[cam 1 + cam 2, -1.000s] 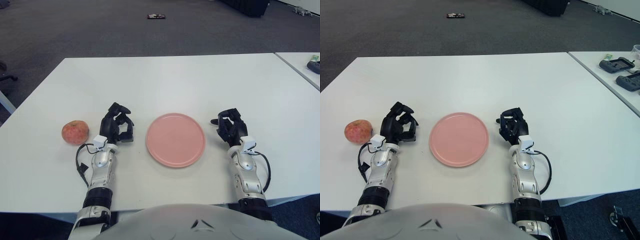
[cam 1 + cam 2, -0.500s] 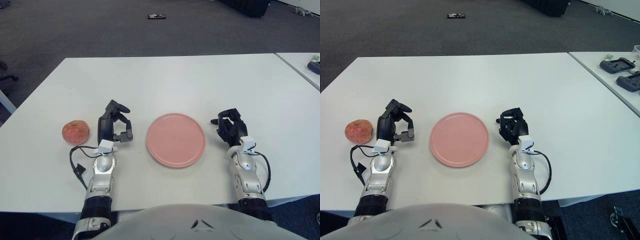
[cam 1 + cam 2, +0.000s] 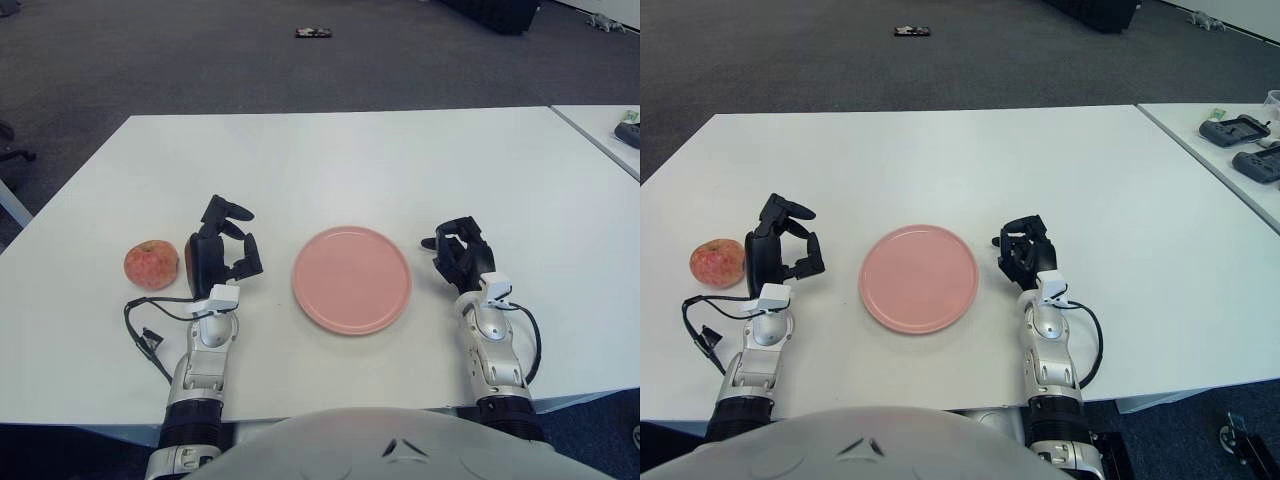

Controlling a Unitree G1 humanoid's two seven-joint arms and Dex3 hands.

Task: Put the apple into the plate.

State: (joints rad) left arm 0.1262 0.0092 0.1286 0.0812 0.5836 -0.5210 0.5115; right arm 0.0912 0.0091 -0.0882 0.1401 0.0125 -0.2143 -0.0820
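1. Over the last second the robot's black three-finger left hand (image 3: pixel 220 255) has turned and risen a little over the white table (image 3: pixel 330 150), to the left of the round pink plate (image 3: pixel 351 279), and still stands just beside the red-and-yellow apple (image 3: pixel 151 265).
2. Its fingers have hardly moved as it turned: they are still loosely curled and hold nothing, with the back of the hand toward the fruit and a sliver of table showing between the two in the right eye view.
3. The apple has not moved; it sits on the table to the left of the plate, well apart from it, and the plate holds nothing.
4. The black right hand (image 3: pixel 461 254) has stayed to the right of the plate, fingers loosely curled around nothing.
5. This reads as the approach phase: the grasp is not yet made, and the hand probably needs to turn its fingers toward the apple before closing.
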